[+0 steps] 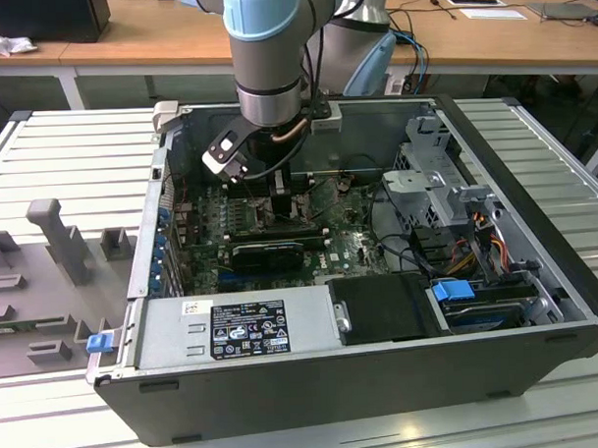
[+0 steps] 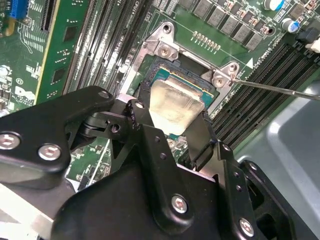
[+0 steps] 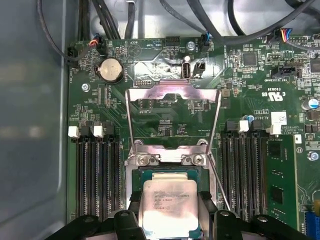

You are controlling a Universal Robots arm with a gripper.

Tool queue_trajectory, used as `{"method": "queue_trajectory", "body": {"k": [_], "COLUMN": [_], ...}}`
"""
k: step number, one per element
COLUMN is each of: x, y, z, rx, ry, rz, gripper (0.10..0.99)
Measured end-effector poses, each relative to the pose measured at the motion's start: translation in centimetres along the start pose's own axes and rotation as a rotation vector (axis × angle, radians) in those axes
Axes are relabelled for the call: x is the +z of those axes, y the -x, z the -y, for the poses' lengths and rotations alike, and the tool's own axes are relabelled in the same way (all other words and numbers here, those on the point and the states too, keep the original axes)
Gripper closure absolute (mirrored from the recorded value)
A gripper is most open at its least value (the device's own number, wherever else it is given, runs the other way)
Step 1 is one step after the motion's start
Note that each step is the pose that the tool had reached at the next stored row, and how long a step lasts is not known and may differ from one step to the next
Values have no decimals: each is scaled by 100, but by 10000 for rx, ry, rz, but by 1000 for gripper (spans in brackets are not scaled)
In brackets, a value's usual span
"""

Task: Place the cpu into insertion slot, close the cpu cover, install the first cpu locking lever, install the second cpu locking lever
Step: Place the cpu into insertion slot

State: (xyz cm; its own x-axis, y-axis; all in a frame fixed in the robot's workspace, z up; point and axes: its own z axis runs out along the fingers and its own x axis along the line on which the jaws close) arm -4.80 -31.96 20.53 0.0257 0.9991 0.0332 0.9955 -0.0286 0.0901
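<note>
- An open computer case (image 1: 285,382) is seen on a slatted grey metal counter (image 1: 71,153); wooden desks (image 1: 155,32) stand behind it.
- Grey fixtures (image 1: 54,237) are set on the counter at the exterior view's left.
- The end effector (image 2: 174,112) is clenched on the cpu (image 3: 169,207).
- The cpu is held at the insertion slot (image 3: 150,174); whether it is seated cannot be told.
- The cpu cover (image 3: 172,93) is swung open, lying back over the green circuit board (image 3: 150,60).
</note>
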Motion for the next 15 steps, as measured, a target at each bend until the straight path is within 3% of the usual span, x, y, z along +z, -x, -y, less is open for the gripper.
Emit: {"method": "queue_trajectory", "body": {"k": [9,11,12,15], "x": [35,35,36,35], "y": [1,1,1,1], "z": [12,13,13,12], "rx": [-6,-6,-6,-6], "ry": [1,0,1,1], "rz": [-2,-1,-1,-6], "gripper": [561,545,482,482]}}
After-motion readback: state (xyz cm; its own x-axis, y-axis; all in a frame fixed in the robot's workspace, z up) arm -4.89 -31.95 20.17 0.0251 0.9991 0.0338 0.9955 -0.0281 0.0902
